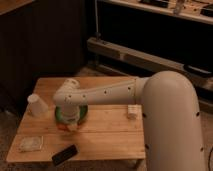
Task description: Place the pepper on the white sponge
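Observation:
My gripper [69,125] hangs from the white arm, which reaches in from the right over the wooden table [110,136]. It is shut on the pepper [62,127], a small orange-red piece that shows at its lower left, well above the tabletop. The white sponge [31,143] lies flat near the table's front left corner, to the left of and nearer than the gripper, and apart from it. The wrist hides most of the pepper.
A green bowl [83,114] sits under the wrist, mostly covered by it. An upturned white cup [37,105] stands at the left. A black flat slab [65,154] lies at the front edge. A small white block [132,111] sits right of centre.

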Controlling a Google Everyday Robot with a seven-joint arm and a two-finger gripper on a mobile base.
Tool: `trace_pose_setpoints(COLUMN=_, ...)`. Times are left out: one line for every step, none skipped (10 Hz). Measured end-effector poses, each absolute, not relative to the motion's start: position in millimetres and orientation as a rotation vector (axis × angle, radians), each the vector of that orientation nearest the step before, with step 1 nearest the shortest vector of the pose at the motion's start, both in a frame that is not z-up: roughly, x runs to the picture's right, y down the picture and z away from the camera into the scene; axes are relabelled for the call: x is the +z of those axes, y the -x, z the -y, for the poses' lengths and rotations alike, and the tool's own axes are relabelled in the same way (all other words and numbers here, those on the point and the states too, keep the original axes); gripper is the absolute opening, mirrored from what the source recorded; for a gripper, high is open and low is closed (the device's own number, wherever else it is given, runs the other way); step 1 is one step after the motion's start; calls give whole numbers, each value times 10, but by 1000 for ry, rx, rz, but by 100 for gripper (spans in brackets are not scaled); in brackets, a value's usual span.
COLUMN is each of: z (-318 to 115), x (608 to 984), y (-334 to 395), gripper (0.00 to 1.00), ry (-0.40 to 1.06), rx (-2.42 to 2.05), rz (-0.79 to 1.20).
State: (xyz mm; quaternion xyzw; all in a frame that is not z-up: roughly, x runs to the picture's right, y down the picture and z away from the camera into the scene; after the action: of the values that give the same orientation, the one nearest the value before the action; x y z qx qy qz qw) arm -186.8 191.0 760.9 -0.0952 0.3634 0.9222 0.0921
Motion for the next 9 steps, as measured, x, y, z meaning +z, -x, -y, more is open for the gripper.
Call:
trace_pose_setpoints(z=-1934, x=7567, y=1971, gripper=3, ry=306, rx=2707, rz=-1075)
trace_pose_setpoints(z=-1960, x=7535, y=2064, gripper=3, ry=323, rx=2678, rz=-1072)
trace_pose_setpoints(z=-1979, x=7517, y=2115, gripper=3, ry=328, rx=2656, rz=-1074)
trace_pose_setpoints(z=-1997, x=7505, y=2177, gripper=3, ry=337, rx=2641, rz=-1074)
trace_pose_setpoints(z=-2018, x=7494, y=2237, gripper=3, ry=338, rx=2625, rz=-1073)
trace_pose_setpoints(z=-2029, x=7495, y=2271, gripper=3, ry=333, rx=2616, rz=-1073)
trace_pose_setpoints(z=-2028, x=7496, y=2288, gripper=3, ry=328, rx=2611, rz=-1071)
trace_pose_setpoints(z=-2026, x=7501, y=2316, gripper=3, ry=319, rx=2611, rz=-1071)
trace_pose_setpoints(z=-2025, x=7501, y=2337, gripper=3, ry=309, rx=2617, rz=-1071)
